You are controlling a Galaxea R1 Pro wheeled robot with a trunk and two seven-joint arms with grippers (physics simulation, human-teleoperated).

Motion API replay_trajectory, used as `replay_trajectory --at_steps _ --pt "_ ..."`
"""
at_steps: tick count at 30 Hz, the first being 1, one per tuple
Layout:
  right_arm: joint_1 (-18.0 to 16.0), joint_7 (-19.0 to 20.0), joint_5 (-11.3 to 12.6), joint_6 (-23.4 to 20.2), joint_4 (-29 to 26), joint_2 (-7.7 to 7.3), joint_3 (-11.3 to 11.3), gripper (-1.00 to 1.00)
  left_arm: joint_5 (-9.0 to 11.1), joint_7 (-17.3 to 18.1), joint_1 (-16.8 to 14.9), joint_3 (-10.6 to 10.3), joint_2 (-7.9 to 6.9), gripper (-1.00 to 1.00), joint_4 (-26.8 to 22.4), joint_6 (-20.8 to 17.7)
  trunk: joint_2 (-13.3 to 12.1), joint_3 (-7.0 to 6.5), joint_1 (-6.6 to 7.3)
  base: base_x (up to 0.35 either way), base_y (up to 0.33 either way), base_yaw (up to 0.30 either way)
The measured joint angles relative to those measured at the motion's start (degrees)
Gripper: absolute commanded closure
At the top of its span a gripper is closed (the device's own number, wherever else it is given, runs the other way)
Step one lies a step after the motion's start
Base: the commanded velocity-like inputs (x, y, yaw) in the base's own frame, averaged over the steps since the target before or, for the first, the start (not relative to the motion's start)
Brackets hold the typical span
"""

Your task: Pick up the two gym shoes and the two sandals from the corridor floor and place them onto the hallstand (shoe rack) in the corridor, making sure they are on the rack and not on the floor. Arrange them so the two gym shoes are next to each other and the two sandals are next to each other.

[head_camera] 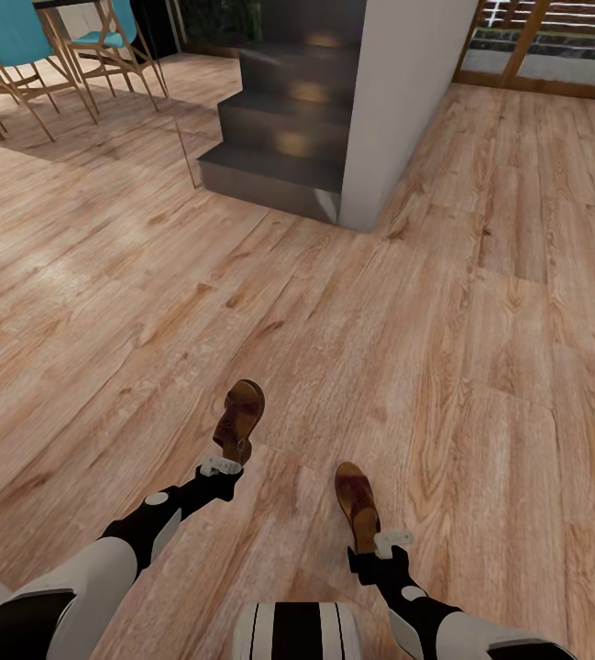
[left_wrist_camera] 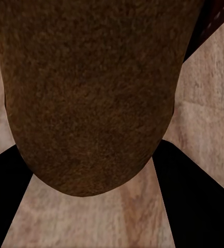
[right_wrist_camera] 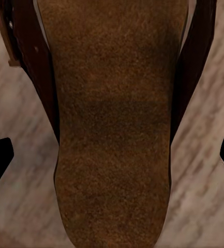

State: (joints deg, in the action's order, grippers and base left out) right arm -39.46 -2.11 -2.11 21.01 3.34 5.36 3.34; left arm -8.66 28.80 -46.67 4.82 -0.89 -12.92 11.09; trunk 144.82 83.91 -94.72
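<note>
We carry one sandal, left end effector (head_camera: 221,466) clenched on the left sandal (head_camera: 240,419), right end effector (head_camera: 391,543) open around the right sandal (head_camera: 357,503) (still on the corridor floor (head_camera: 480,367)), so the pair can arrive together.

Two arms at a pair of brown sandals, one held, the other still on the corridor floor (head_camera: 480,367).

The left pincer (head_camera: 220,466) is gripping one sandal (head_camera: 240,419) by its heel end, while the right pincer (head_camera: 391,543) is open around the heel end of the other sandal (head_camera: 357,502). Dark stairs (head_camera: 283,137), a white pillar (head_camera: 407,101) and blue chairs (head_camera: 22,46) are standing beyond.
</note>
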Motion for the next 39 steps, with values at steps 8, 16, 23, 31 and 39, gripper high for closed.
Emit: replay_trajectory --at_steps 8,16,23,31,39 --pt "0.00 0.00 0.00 0.00 0.00 0.00 0.00 -1.00 0.04 -0.02 0.00 0.00 0.01 1.00 0.00 -0.01 0.00 0.00 0.00 0.015 0.000 0.000" --pt "0.00 0.00 0.00 0.00 0.00 0.00 0.00 -1.00 0.00 -0.03 0.00 -0.01 0.01 1.00 0.00 -0.01 0.00 0.00 0.00 -0.002 0.000 0.000" --pt "0.00 0.00 0.00 0.00 0.00 0.00 0.00 -1.00 -0.02 -0.03 0.00 -0.01 0.01 1.00 0.00 -0.01 0.00 0.00 0.00 -0.106 0.000 0.000" --pt "0.00 0.00 0.00 0.00 0.00 0.00 0.00 -1.00 -0.05 -0.03 0.00 0.00 0.01 1.00 0.00 -0.01 0.00 0.03 0.00 -0.010 0.000 0.000" --pt "0.00 0.00 0.00 0.00 0.00 0.00 0.00 -1.00 -0.01 -0.03 0.00 0.00 0.01 1.00 0.00 -0.02 0.00 0.30 0.00 -0.001 0.000 0.000"
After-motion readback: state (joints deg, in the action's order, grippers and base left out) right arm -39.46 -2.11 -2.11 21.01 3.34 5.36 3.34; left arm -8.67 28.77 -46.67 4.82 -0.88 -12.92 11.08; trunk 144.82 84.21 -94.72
